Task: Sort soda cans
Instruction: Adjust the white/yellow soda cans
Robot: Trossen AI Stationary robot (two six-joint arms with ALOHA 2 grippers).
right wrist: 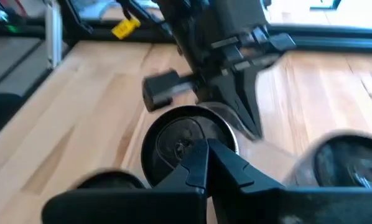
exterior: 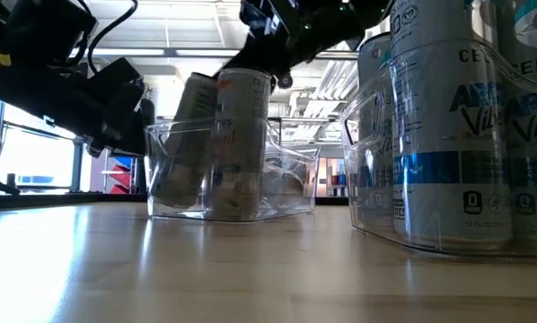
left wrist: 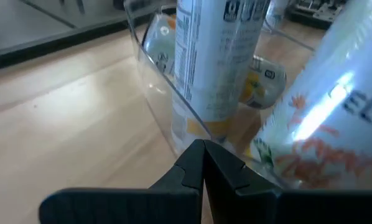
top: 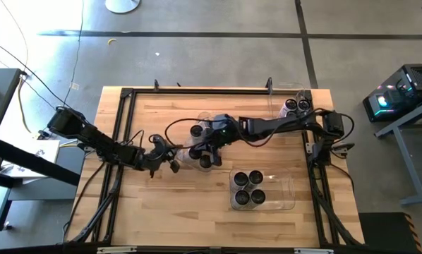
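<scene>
A clear bin (top: 185,149) stands mid-table with soda cans in it. One can (exterior: 243,144) stands upright. Another can (exterior: 189,135) leans with its top toward the table's right. My left gripper (left wrist: 203,163), shut, points at the bin's wall (left wrist: 153,93) from the table's left. My right gripper (right wrist: 206,157), shut, slants down over the dark top (right wrist: 173,134) of a can in the bin. A near-right bin (top: 285,194) holds four cans (top: 248,189). A far-right bin (top: 278,99) holds two cans (top: 296,106). My left gripper's shut fingertips (left wrist: 201,149) stand at the outer side of the middle bin's wall, near the rim, coming nearly level from the table's left; I cannot tell whether they touch it. My right gripper's shut fingertips (right wrist: 198,155) lie over a can's top from above; I cannot tell whether they touch it.
The near-right bin's cans (exterior: 448,135) with blue labels fill the right of the low view. Black frame rails (top: 123,134) run along the table's left, far and right sides. Bare wood (top: 169,212) lies toward the near left of the table.
</scene>
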